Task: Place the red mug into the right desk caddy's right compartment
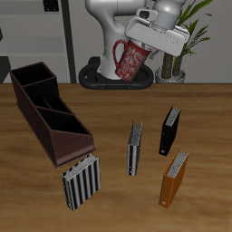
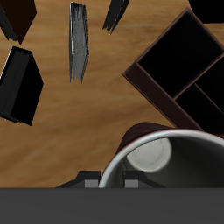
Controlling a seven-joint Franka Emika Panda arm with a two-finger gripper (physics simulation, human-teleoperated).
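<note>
The red mug, speckled with a pale inside, hangs tilted in the air at the table's back, in front of the robot's base. My gripper is shut on its rim. In the wrist view the mug's pale rim and inside sit close under the gripper. The right desk caddy, a long maroon-brown box with several bays, lies on the table away from the mug and lower. The wrist view shows its squarish dark end bay next to slant-walled bays. The mug is apart from the caddy.
A striped grey-white book stands by the caddy's front end. A grey book, a black book and an orange book stand mid-table. A potted plant is at the back beside the robot base.
</note>
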